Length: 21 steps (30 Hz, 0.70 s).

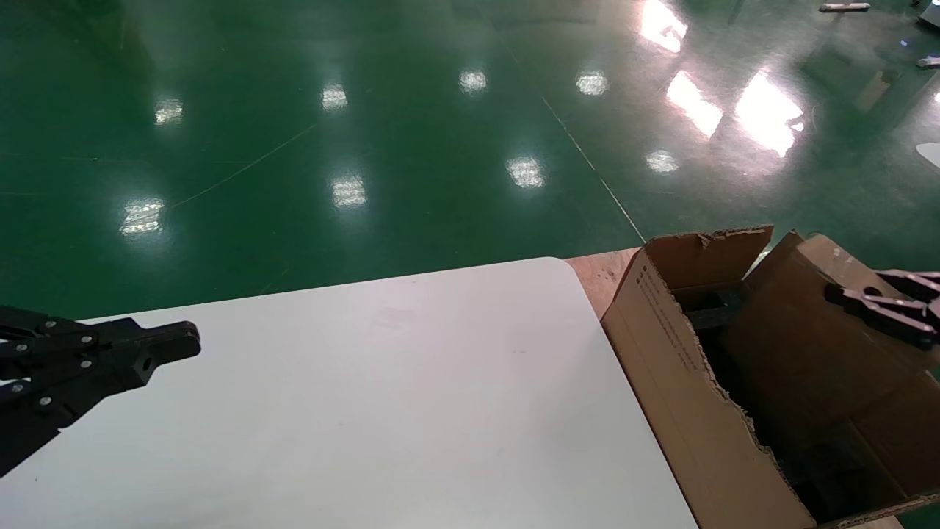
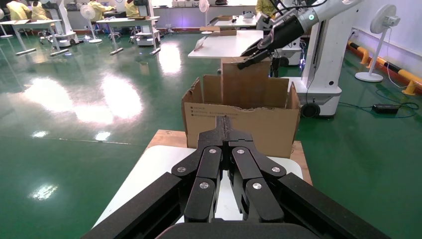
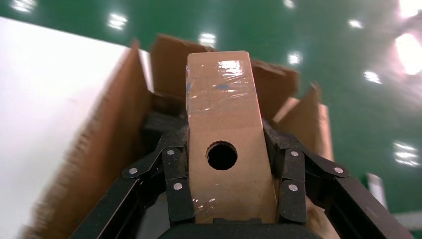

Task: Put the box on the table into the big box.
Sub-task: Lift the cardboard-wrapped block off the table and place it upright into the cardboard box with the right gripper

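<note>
My right gripper (image 1: 855, 288) is shut on the small brown box (image 1: 800, 345) and holds it over the open big box (image 1: 661, 345), which stands off the right end of the white table (image 1: 411, 397). In the right wrist view the fingers (image 3: 175, 164) press both sides of the small box (image 3: 224, 94). Its plain top with the round hole faces the camera, and the big box's walls (image 3: 114, 114) rise around it. The brick-patterned sides are hidden. My left gripper (image 1: 183, 345) is shut and empty over the table's left part; it also shows in the left wrist view (image 2: 222, 122).
Black foam (image 1: 716, 312) lies inside the big box. A wooden board (image 1: 602, 272) lies under the big box. Shiny green floor (image 1: 367, 147) surrounds the table. Beyond the big box (image 2: 268, 129) stand a white machine base (image 2: 328, 64) and another white table (image 2: 224, 47).
</note>
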{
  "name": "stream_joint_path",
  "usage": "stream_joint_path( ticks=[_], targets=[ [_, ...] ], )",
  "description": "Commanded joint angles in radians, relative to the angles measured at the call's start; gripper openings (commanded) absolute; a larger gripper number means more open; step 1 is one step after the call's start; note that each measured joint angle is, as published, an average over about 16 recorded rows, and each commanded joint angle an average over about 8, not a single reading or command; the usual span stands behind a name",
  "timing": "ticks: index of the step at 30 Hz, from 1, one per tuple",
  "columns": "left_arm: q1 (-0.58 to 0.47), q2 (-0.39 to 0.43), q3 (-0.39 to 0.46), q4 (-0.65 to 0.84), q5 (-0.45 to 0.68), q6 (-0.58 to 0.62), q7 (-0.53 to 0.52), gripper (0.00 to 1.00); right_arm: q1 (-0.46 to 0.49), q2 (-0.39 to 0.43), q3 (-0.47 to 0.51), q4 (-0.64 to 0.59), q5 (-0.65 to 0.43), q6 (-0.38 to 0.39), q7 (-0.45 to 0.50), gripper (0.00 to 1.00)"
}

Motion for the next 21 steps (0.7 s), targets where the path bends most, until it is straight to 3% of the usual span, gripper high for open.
stream_joint_path(
  ticks=[1, 9, 21],
  targets=[
    [0.000, 0.000, 0.000, 0.000, 0.000, 0.000, 0.000, 0.00, -0.019, 0.013, -0.037, 0.020, 0.058, 0.045, -0.042, 0.00],
    [0.000, 0.000, 0.000, 0.000, 0.000, 0.000, 0.000, 0.00, -0.037, 0.023, -0.146, 0.055, 0.251, 0.121, -0.175, 0.00],
    [0.000, 0.000, 0.000, 0.000, 0.000, 0.000, 0.000, 0.00, -0.070, -0.011, -0.267, 0.031, 0.474, 0.128, -0.302, 0.00]
  ],
)
